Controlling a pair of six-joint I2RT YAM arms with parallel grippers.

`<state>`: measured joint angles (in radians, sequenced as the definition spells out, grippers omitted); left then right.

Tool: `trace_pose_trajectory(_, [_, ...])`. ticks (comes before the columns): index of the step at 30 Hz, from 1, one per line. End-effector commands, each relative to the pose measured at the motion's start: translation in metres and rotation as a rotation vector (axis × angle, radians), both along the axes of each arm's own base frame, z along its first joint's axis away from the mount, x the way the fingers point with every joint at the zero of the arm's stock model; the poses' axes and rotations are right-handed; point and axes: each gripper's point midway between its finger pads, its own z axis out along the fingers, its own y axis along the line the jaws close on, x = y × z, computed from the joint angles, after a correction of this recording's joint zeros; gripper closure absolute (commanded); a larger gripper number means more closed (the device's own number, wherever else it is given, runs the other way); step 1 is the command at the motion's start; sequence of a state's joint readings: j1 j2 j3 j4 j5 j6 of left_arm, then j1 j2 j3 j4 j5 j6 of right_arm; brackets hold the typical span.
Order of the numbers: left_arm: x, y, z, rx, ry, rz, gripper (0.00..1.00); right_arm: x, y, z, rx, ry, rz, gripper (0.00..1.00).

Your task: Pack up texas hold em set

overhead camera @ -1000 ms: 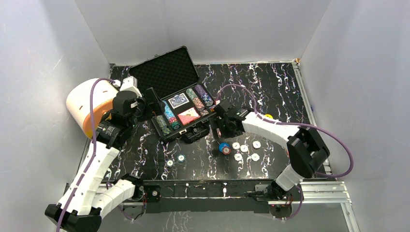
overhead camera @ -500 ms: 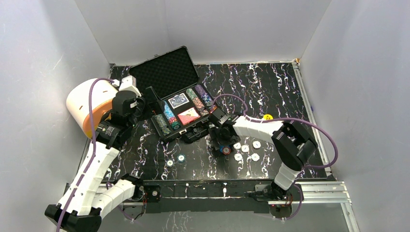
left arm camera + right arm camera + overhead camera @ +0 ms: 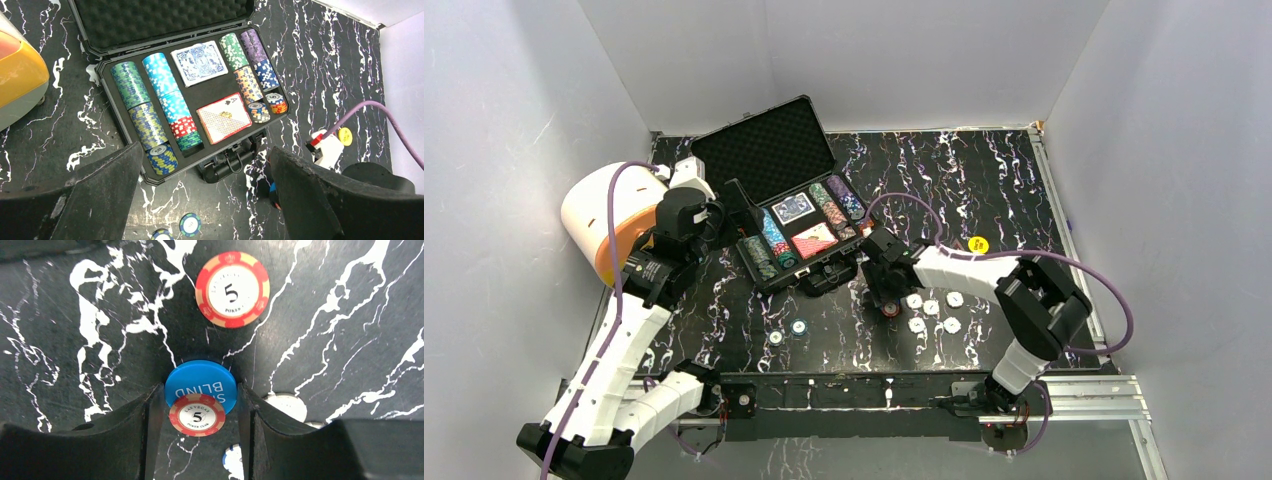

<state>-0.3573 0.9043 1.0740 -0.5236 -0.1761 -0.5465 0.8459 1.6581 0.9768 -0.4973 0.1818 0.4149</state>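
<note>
At the left edge of the surface lies the big white-and-orange cylinder (image 3: 609, 225), just beside my left arm; my left hand (image 3: 205, 152) hangs spread wide and empty over the left side of the case (image 3: 764, 150). The case sits open toward the far left corner, foam lid tipped back; its tray holds rows of chips (image 3: 150, 120), a blue-backed deck (image 3: 200, 62) and a red-backed deck (image 3: 223, 117) with an ace on top. On the surface between the case and the near edge lie two loose chips (image 3: 787, 331), close together. Right of these, just off the case's near right corner, my right hand (image 3: 200, 400) is down at the surface and pinches the blue disc (image 3: 200, 385), a finger against each side of its rim; a small red chip (image 3: 196, 417) lies on top of the disc, and another red chip (image 3: 232, 289) lies apart, beyond my fingertips. A cluster of white chips (image 3: 931, 308) crowds just to the right of that hand; the yellow button (image 3: 977, 243) lies alone, nearer the right edge.
</note>
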Motion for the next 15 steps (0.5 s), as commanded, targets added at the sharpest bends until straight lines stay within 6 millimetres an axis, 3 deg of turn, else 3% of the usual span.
trace_pose_trajectory(1, [-0.001,0.003,0.004,-0.002,-0.022,0.015,0.01,0.034,0.029,0.022,0.176,-0.209,0.003,0.53])
trace_pose_trajectory(5, [0.000,0.004,0.004,0.002,-0.023,0.020,0.02,0.049,0.040,0.037,0.272,-0.336,0.002,0.52])
trace_pose_trajectory(11, [-0.001,0.006,0.000,0.012,-0.018,0.027,0.02,0.059,0.039,0.042,0.310,-0.443,0.006,0.51])
trace_pose_trajectory(15, [0.000,0.007,0.003,0.017,-0.024,0.027,0.02,0.067,0.043,0.060,0.323,-0.488,-0.009,0.50])
